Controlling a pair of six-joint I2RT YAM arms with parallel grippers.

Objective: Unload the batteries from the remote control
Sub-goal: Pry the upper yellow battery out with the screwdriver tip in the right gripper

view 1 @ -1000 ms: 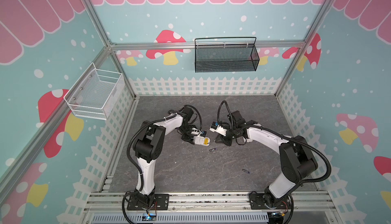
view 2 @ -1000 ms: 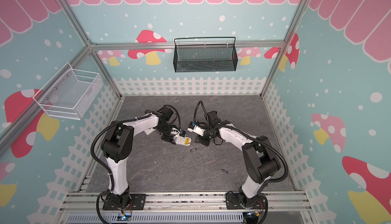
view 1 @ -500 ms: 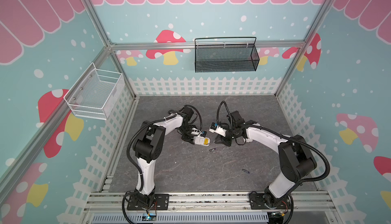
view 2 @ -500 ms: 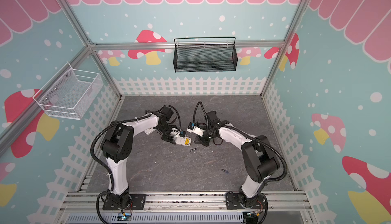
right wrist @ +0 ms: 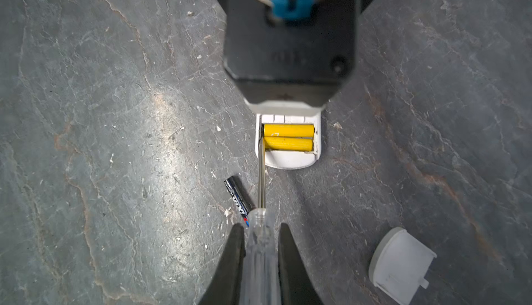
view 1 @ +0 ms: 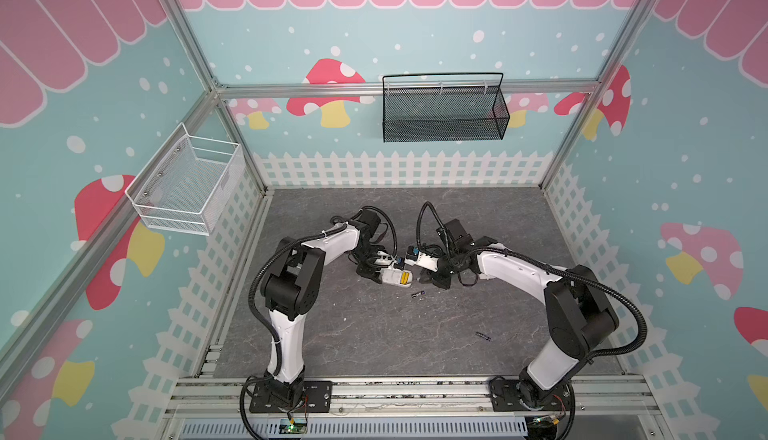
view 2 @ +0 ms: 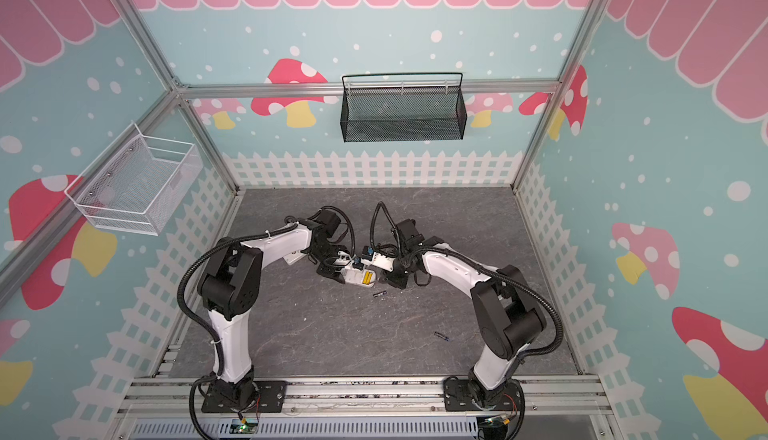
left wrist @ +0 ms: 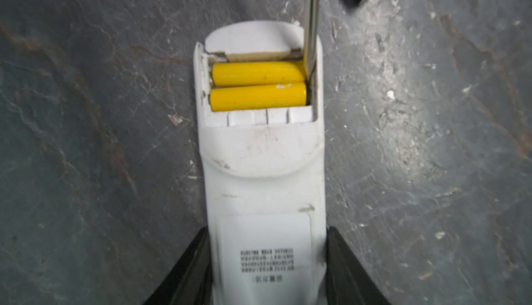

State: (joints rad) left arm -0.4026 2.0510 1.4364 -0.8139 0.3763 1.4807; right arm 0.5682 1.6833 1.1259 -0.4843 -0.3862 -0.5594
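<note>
Yellow on white: two yellow batteries (left wrist: 257,84), side by side and touching, in the open bay at the rounded end of the white remote (left wrist: 264,174). Lies flat on the grey stone-patterned table (view 1: 374,334), label side up, about mid-table between the two arms; shows in both top views as a white body with a yellow patch. Pinched across its long edges, at the label end, by the left gripper (left wrist: 266,231): one black finger tight against each side, the bay end jutting free toward the right.

Reaching in from the right, the right gripper (right wrist: 260,227), jaws pressed together on the clear handle of a screwdriver (right wrist: 260,254). Metal shaft sloping down to the bay, tip wedged at one end of the battery nearer the remote's rounded tip, between that battery's end and the bay wall. Both yellow batteries within the bay.

Out on the table: one dark battery (right wrist: 236,195), just beside the screwdriver shaft and a little nearer than the remote's rounded end, not touching the remote. Well apart from it, nearer and farther right on bare table, a second dark battery (view 1: 483,336).

Loose on the table too, a small white cover (right wrist: 400,263), apart from remote and batteries, made out in the right wrist view.

On the far wall, a black mesh basket (view 1: 442,109); on the left wall, a white wire basket (view 1: 187,188).
</note>
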